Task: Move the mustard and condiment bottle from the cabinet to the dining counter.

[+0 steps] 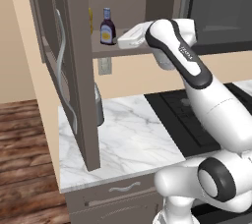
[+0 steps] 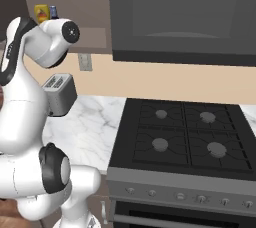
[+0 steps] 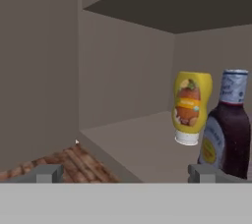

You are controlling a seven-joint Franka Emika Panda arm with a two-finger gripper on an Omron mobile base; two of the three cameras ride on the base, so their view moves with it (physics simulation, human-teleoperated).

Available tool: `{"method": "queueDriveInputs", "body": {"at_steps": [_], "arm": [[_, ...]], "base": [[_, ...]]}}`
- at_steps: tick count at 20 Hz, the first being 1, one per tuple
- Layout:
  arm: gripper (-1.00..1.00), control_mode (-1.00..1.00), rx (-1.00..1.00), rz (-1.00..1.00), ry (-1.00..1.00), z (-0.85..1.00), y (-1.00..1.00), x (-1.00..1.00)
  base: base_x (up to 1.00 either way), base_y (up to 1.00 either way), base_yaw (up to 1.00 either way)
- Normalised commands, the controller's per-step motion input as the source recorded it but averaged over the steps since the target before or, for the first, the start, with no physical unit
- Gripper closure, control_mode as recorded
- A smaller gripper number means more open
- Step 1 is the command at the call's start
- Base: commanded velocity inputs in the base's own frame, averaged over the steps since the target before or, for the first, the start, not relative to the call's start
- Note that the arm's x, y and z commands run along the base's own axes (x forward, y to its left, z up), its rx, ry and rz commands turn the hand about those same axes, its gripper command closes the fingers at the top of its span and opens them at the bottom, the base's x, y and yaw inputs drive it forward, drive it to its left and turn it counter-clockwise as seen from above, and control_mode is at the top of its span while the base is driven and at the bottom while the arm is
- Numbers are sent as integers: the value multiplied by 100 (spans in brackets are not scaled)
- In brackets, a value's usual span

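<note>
Standing open, the cabinet has its door swung wide. On its lower shelf the mustard sits just beside the condiment bottle. My gripper reaches in, jaws wide, holding nothing.

you face a beige wall with a wall outlet. below it, a white grey-veined marble worktop carries a silver toaster. just beside the worktop sits a black four-burner stove, with a dark hood unit above. wooden plank floor lies at the left.
</note>
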Motion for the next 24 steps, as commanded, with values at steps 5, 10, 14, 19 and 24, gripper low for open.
{"method": "queueDriveInputs", "body": {"at_steps": [5,10,14,19,24], "arm": [[-100,-100,0,-7,0,0,5,17],[-100,-100,0,-8,0,0,4,20],[-100,-100,0,-7,0,-3,0,25],[-100,-100,0,-2,0,-5,0,31],[-100,-100,0,0,-1,-3,0,31]], "base": [[0,0,0],[0,0,0],[0,0,0],[0,0,0],[0,0,0]]}}
